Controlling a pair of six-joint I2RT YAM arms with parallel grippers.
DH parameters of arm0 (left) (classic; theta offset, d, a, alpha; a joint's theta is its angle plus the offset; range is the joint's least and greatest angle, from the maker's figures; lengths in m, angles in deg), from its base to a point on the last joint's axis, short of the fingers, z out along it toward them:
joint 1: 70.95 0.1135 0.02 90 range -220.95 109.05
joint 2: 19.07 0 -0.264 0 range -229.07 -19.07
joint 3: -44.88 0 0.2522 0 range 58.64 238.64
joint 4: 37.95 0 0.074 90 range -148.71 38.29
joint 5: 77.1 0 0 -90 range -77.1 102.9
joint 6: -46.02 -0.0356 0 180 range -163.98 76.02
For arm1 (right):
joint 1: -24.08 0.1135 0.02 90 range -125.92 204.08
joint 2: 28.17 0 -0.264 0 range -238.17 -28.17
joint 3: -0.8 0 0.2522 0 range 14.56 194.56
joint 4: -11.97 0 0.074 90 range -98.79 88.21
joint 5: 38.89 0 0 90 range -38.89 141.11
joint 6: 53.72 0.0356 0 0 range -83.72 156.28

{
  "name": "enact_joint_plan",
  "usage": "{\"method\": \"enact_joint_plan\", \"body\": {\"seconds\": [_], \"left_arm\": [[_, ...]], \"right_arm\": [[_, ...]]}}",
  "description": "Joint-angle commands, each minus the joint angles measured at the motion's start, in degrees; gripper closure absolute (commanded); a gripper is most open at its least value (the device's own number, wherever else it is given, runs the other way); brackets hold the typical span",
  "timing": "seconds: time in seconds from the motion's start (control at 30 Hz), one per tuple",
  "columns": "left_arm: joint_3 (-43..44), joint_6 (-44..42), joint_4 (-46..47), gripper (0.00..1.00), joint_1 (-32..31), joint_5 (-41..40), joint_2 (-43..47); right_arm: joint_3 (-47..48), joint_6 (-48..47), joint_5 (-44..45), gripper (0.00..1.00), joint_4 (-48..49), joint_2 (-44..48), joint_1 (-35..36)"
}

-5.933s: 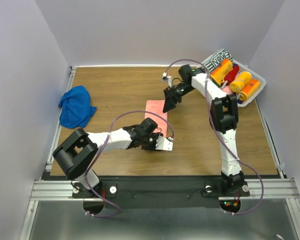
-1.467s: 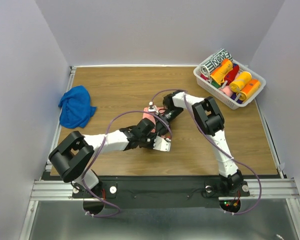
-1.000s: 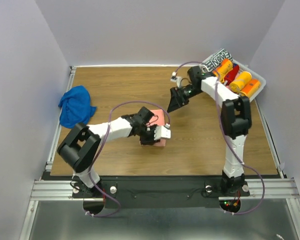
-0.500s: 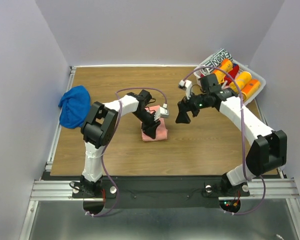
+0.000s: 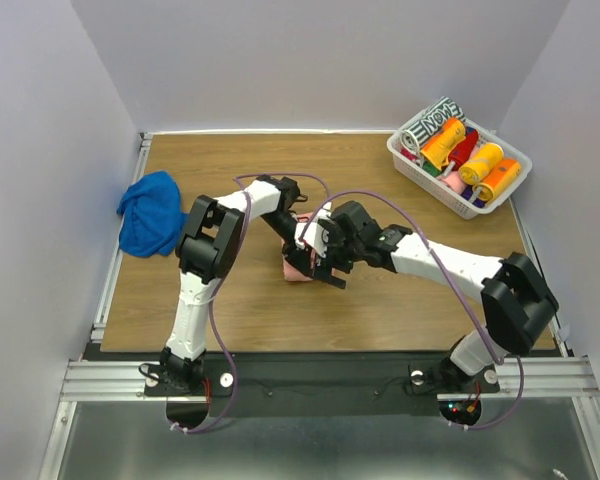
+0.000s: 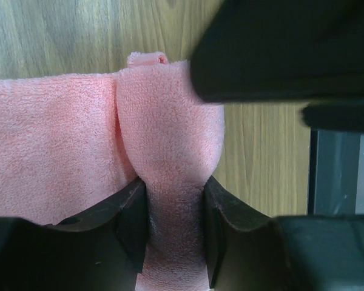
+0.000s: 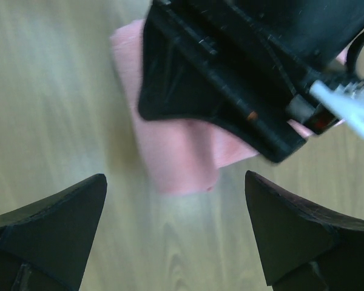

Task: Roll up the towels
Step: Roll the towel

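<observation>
Pink towel (image 6: 67,139) on wood table (image 5: 410,310), left gripper (image 6: 173,197) pinching its fold, right gripper (image 7: 176,233) spread wide over it, blue towel (image 5: 152,212) well apart.

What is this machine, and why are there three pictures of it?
These are two robot arms bolted to a wooden table. The wide picture comes from a fixed camera overhead; the two close-ups come from cameras on each arm's wrist. The left gripper pinches a fold of the pink towel. The right gripper hangs open close by, holding nothing. A crumpled blue towel lies at the table's left edge, and a basket of rolled towels sits in the far right corner.
</observation>
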Motion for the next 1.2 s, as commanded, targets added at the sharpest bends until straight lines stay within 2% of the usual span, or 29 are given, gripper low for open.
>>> {"method": "enact_joint_plan", "body": {"seconds": [0.0,0.27,0.47,0.57,0.83,1.0,1.17], "left_arm": [[-1.85,-3.72,-2.63,0.53,-0.5,-10.55,-5.72],[0.26,-4.07,-3.16,0.51,-0.14,-11.69,-6.77],[1.4,-3.9,-3.16,0.51,0.47,-10.73,-6.51],[2.11,-4.25,-3.42,0.51,1.17,-9.23,-6.25],[0.79,-4.95,-3.07,0.51,1.79,-9.93,-6.07],[0.7,-4.86,-2.9,0.51,1.79,-10.02,-6.51],[1.32,-5.13,-3.16,0.5,1.88,-9.93,-6.86]], "right_arm": [[-0.9,-6.67,4.01,0.0,10.6,-3.52,1.52],[-2.83,-8.43,3.4,0.01,15.78,-8.71,2.49],[-4.33,-9.4,1.03,0.15,17.02,-10.56,2.57],[-4.94,-7.82,-0.29,0.18,17.02,-10.21,2.49],[-6.44,-0.89,3.92,0.15,17.19,-5.91,2.23],[-7.67,-1.66,5.5,0.14,15.35,-1.95,2.05],[-6.71,-4.3,3.22,0.13,14.73,-4.23,1.96]]}}
